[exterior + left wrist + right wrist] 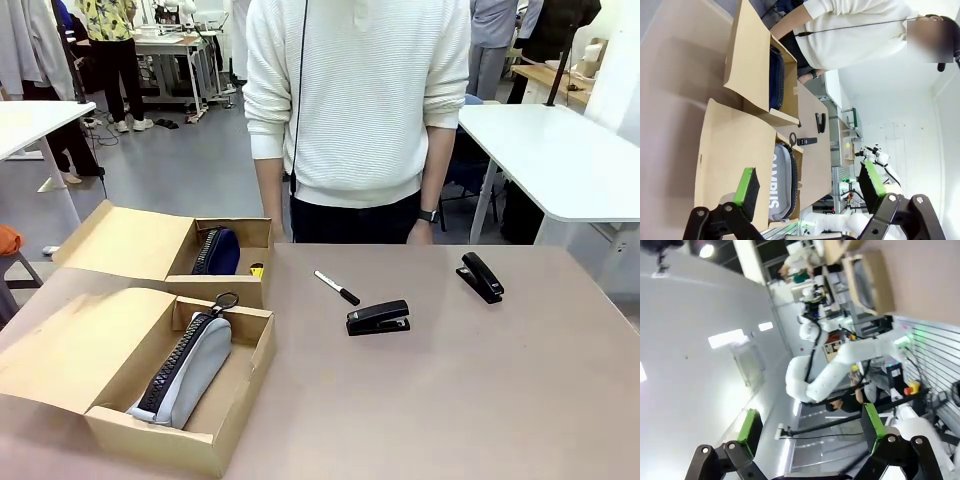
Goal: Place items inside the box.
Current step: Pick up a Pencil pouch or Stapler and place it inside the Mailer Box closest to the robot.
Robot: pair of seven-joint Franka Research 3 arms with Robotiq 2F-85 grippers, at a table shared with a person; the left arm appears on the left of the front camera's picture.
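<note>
Two open cardboard boxes stand at the table's left. The near box (pixel 160 440) holds a grey zip pencil case (pixel 190 370). The far box (pixel 130 240) holds a dark navy pouch (pixel 217 250), with a small yellow utility knife (pixel 257 270) beside it. On the bare table lie a thin black-and-white marker (pixel 337 287) and two black staplers (pixel 378 318) (pixel 480 276). My left gripper (pixel 809 184) is open and empty, raised off to the near box's side, with the "CAMPUS" case (pixel 780 182) ahead of it. My right gripper (pixel 811 424) is open and empty, facing away into the room.
A person in a white sweater (pixel 360 100) stands at the table's far edge, arms down. The table's right half holds nothing but the staplers. In the right wrist view the left arm (pixel 840 365) and a box (pixel 867 277) show far off.
</note>
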